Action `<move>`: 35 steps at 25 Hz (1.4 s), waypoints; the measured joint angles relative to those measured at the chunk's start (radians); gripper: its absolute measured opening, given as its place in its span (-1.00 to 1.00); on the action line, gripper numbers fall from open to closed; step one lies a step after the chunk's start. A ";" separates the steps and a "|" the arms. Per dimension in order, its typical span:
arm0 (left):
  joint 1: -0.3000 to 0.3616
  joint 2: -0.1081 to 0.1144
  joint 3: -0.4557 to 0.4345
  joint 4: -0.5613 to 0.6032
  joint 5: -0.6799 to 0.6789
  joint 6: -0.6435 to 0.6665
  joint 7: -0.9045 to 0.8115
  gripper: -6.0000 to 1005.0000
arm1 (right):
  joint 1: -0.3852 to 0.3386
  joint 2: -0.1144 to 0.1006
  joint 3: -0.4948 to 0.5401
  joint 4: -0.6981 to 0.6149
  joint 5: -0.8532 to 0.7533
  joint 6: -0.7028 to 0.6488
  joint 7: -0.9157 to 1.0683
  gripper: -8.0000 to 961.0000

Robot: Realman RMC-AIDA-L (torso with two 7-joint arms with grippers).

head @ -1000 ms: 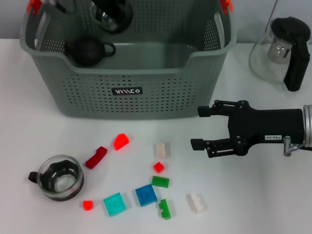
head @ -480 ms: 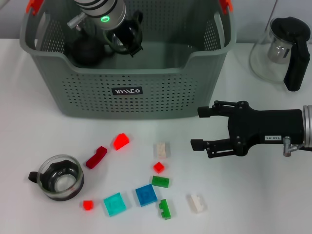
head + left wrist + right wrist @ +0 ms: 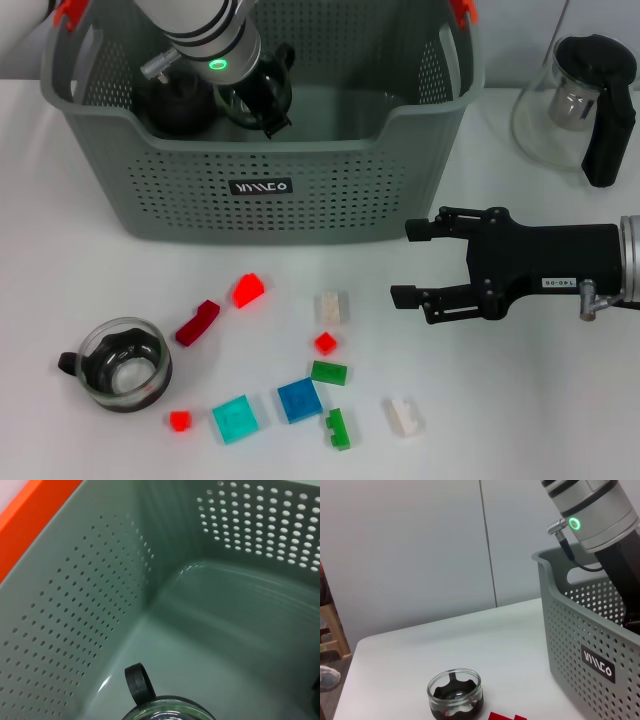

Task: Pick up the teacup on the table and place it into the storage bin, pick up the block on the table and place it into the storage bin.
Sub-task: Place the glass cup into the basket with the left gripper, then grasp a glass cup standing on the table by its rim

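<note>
Left gripper (image 3: 262,95): upper left of frame, inside storage bin (image 3: 300,190), my fingers clamped on a teacup (image 3: 165,707).
Right gripper (image 3: 420,262): right of centre, above table, my fingers spread, holding nothing.
Second teacup (image 3: 125,365): lower left.
Blocks: bottom centre.

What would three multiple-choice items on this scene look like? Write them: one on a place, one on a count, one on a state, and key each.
1. Where is the left hand? A) in the storage bin B) over the blocks C) beside the glass pot
2. How many white blocks lie on the table? A) one B) two C) four
3. The right hand is: A) open and empty B) shut on a block C) shut on a cup

1 A, its arm reaches down inside the bin's walls.
2 B, two pale bricks lie among the coloured ones.
3 A, its jaws stand apart with nothing between.
</note>
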 joint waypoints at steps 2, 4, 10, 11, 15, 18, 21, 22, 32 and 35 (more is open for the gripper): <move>0.002 -0.003 -0.001 0.004 0.000 0.000 0.000 -0.83 | 0.000 -0.001 0.000 0.000 0.000 -0.001 0.000 0.89; 0.007 -0.007 -0.003 0.015 0.001 0.000 0.000 -0.81 | 0.000 -0.001 0.000 0.000 0.000 -0.001 -0.002 0.89; 0.021 -0.015 -0.009 0.046 0.001 0.002 -0.023 -0.74 | -0.002 -0.001 0.000 0.001 0.000 -0.004 -0.003 0.89; 0.021 -0.016 -0.006 0.046 0.001 0.000 -0.026 -0.73 | -0.002 -0.001 0.000 0.002 0.000 -0.004 -0.003 0.89; 0.023 -0.019 -0.007 0.055 0.001 0.001 -0.028 -0.69 | -0.003 -0.001 0.000 0.002 0.000 -0.004 -0.003 0.89; 0.057 -0.031 -0.033 0.143 0.001 0.024 -0.038 -0.50 | -0.003 -0.002 0.000 0.002 0.000 -0.001 -0.002 0.89; 0.149 -0.062 -0.122 0.390 -0.047 0.138 -0.018 -0.22 | -0.003 -0.002 0.000 0.001 0.000 -0.001 -0.001 0.89; 0.173 -0.068 -0.157 0.463 -0.081 0.181 -0.002 -0.13 | -0.003 -0.002 0.000 0.001 0.000 -0.001 -0.001 0.89; 0.356 0.034 -0.507 0.620 -0.646 0.639 0.126 0.04 | 0.005 -0.003 0.000 -0.003 0.000 0.001 0.000 0.90; 0.446 0.071 -0.516 0.620 -0.730 0.728 0.208 0.04 | 0.006 -0.003 0.000 -0.007 0.000 0.002 0.000 0.90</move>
